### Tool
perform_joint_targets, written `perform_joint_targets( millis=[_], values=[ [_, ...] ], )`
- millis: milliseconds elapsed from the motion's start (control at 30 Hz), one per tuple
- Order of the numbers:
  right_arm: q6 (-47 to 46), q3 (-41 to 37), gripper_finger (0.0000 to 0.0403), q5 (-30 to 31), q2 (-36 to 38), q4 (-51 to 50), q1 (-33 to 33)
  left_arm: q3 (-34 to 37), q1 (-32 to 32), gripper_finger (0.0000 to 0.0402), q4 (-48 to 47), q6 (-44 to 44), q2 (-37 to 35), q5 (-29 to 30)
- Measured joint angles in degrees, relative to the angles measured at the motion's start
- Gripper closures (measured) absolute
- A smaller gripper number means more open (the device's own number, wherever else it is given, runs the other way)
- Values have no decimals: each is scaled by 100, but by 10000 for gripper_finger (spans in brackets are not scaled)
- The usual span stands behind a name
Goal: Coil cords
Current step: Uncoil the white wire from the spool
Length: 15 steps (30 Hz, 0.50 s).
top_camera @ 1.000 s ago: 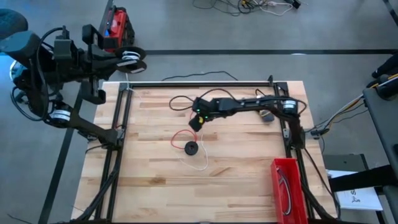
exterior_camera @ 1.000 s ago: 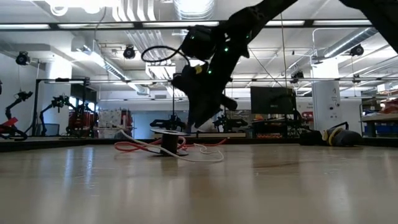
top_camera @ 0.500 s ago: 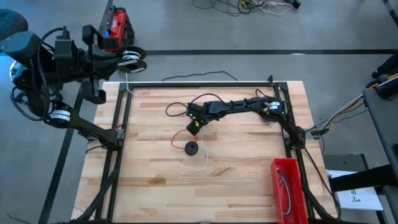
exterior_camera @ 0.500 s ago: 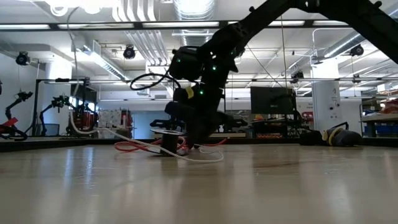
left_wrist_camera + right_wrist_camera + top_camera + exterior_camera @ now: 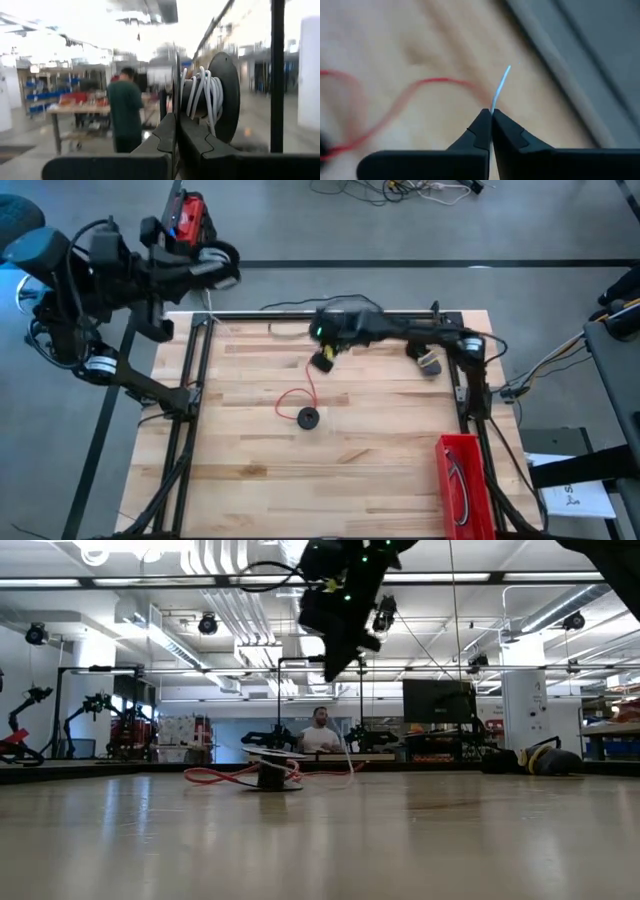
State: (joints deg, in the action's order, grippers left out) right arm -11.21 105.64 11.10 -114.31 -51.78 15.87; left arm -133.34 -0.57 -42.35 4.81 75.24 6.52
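On the wooden bench, at its near right corner, stands a red bin with some thin cords inside. Near the middle of the bench lies a small dark round spool, and the red cord makes a loose loop beside it and touches it. In the low view the same spool stands on the bench surface with the red cord lying flat around its foot.

Above and behind the spool, the right tool hangs in the air over the far half of the bench. Its two fingers are pressed together on the white cord; in the right wrist view the thin white line comes out from between the closed tips and points away over the wood. In the low view the white cord runs down from the raised right tool to the bench beside the spool.

The left tool waits beyond the far left corner of the bench, outside the frame. In the left wrist view its fingers are together on a black reel wound with white cable. A person stands in the room behind.
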Motion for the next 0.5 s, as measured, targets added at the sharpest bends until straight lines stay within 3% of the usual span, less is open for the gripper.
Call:
perform_joint_targets(
  millis=[200,333,500],
  values=[
    [1148,1168,402,437,325,-971,998,-4,0,401,703,-471,110,-154],
    [1883,1674,402,414,315,-881,1987,-2,2,401,811,-603,220,-162],
    [2243,1621,402,387,309,16,3093,-4,-1,401,772,-643,422,-160]
  ],
)
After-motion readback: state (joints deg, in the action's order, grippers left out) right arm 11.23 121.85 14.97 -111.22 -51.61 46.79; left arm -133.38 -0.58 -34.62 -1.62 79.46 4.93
